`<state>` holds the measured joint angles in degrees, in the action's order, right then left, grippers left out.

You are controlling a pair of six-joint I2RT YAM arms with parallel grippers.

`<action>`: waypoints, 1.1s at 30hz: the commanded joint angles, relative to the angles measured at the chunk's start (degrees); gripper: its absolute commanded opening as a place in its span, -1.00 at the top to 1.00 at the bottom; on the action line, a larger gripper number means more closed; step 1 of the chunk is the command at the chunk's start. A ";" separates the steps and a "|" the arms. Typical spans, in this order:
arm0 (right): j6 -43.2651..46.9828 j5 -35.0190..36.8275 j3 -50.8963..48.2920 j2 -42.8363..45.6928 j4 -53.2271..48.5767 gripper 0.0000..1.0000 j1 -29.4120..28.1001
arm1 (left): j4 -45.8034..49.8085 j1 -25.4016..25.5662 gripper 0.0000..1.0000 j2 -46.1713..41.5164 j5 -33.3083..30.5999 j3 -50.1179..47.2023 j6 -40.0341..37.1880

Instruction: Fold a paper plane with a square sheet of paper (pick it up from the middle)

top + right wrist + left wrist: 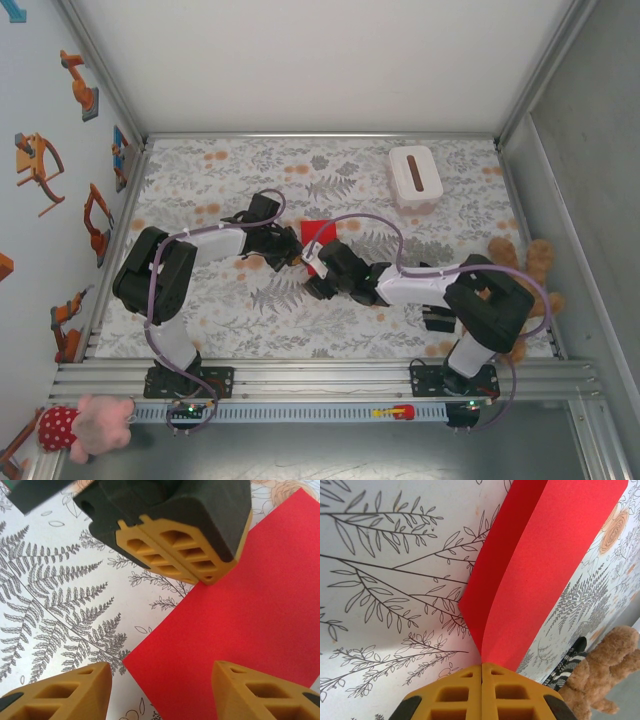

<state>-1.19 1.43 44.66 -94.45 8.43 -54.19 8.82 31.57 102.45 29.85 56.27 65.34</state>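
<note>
Left pincer [482,671] clenched on creased, thin bright red sheet of paper [540,565], mid floral tabletop [200,320]. Right pincer [160,674] released, straddling the sheet's edge.

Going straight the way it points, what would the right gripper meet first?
Probably the red sheet of paper between the jaws of the right gripper; beyond it, the left gripper pinches it.

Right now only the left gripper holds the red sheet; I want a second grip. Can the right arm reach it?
Probably yes: the right gripper is open, a corner of the red sheet shows between its fingers, nothing blocks it. The left gripper, shut on the sheet, crowds it.
</note>
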 commanded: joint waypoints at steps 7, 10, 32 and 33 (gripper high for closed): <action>5.23 3.66 -1.25 0.76 3.79 0.02 0.56 | 1.97 0.38 0.90 -1.30 1.27 1.12 0.05; 5.40 3.79 -1.42 1.39 4.13 0.02 0.80 | 2.36 0.42 0.90 -1.31 1.09 1.12 -0.18; 6.96 1.52 -0.61 0.69 3.22 0.75 0.93 | 2.81 0.37 0.82 -1.77 1.01 0.95 -0.29; 6.87 1.02 -0.66 0.69 3.18 0.81 1.01 | 2.97 0.33 0.80 -1.97 0.94 0.89 -0.30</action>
<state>5.65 3.62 43.55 -93.82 11.33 -53.43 9.96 31.59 102.43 30.02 56.27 65.32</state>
